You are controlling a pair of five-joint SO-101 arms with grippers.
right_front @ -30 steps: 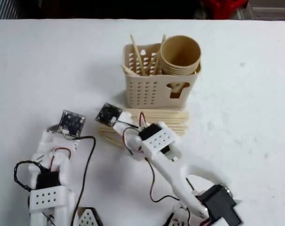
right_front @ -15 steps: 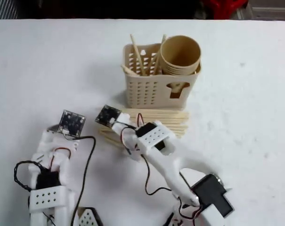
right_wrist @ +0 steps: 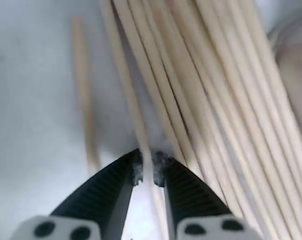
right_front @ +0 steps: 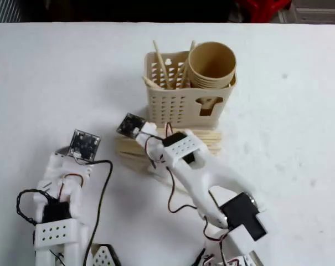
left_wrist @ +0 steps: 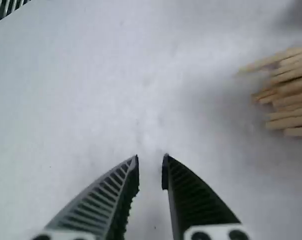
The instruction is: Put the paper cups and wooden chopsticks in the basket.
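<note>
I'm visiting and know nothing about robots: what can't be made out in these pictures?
High view: the right arm covers part of the chopstick pile, so no count.
High view: the paper cups in the basket nest too tightly to count.
Left wrist view: the edge cuts off the pile.
Right wrist view: a blurred beige shape at the edge.

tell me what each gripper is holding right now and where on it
The right gripper pinches one wooden chopstick between its fingertips, partway along its shaft rather than at a tip. The left gripper holds nothing.
</note>
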